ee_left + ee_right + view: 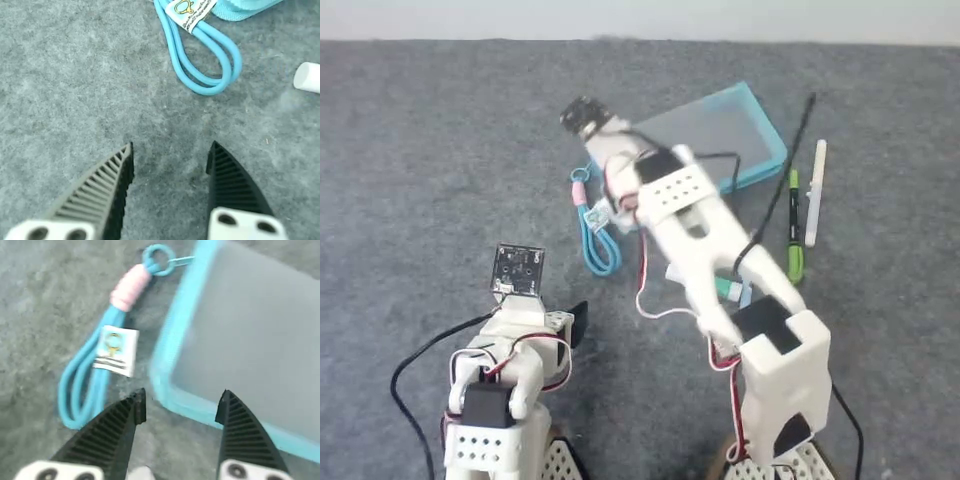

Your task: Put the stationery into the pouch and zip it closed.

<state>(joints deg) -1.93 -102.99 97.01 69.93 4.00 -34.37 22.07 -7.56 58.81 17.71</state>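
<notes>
the right gripper (pixel 182 395), fingers apart, hangs over one end of the clear, blue-edged flat pouch (pixel 720 125). the left gripper (pixel 170 150), also apart, sits above grey carpet (pixel 65 75) near the pouch's blue cord loop (pixel 205 55). a green pen (pixel 794 230) and a white pen (pixel 814 195) lie near the pouch.

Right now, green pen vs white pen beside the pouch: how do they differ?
Colour: the green pen is green, the white pen white. Place: the green pen lies nearer the pouch, the white pen beyond it. Offset: the white pen sits farther toward the carpet's far edge than the green pen. Shared: both lie flat, roughly parallel, outside the pouch.
</notes>
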